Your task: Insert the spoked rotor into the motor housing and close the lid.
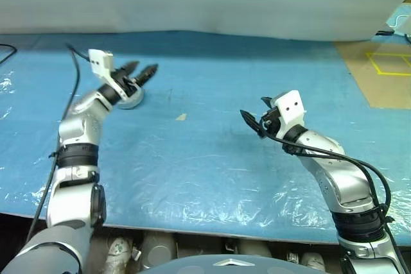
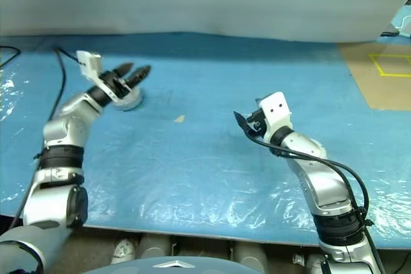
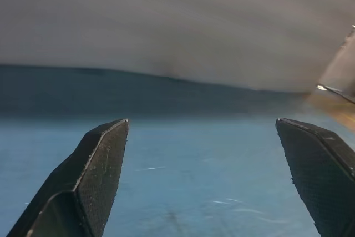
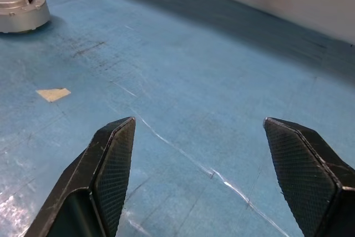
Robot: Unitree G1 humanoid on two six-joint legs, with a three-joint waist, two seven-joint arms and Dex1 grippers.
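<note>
Both grippers are empty with their jaws spread wide. The left gripper point(image 1: 142, 72) hangs above the table point(image 1: 212, 158) near its far left part, fingers pointing toward the middle. Just under and behind its wrist sits a closed silver-grey round unit point(image 4: 21, 9), seen best from the right wrist: a plain capped disc lying flat on the blue sheet. It looks like the housing with the lid already on it, though no copper windings or rotor can be made out, so I cannot tell whether the rotor is inside. The right gripper point(image 1: 253, 120) hovers over the near right part of the table, well apart from the unit, pointing left toward it. A small tan scrap point(image 1: 182, 117) lies between them.

Judged from this, the assembly may be done and the step in hand is clearing the arm away. To do that well, lift the left hand straight up before swinging it sideways, so the fingers do not catch the unit's rim and slide or tip it. Keep the jaws apart while passing over it. If the lid still needs seating, press down squarely on its centre, not on one edge.
</note>
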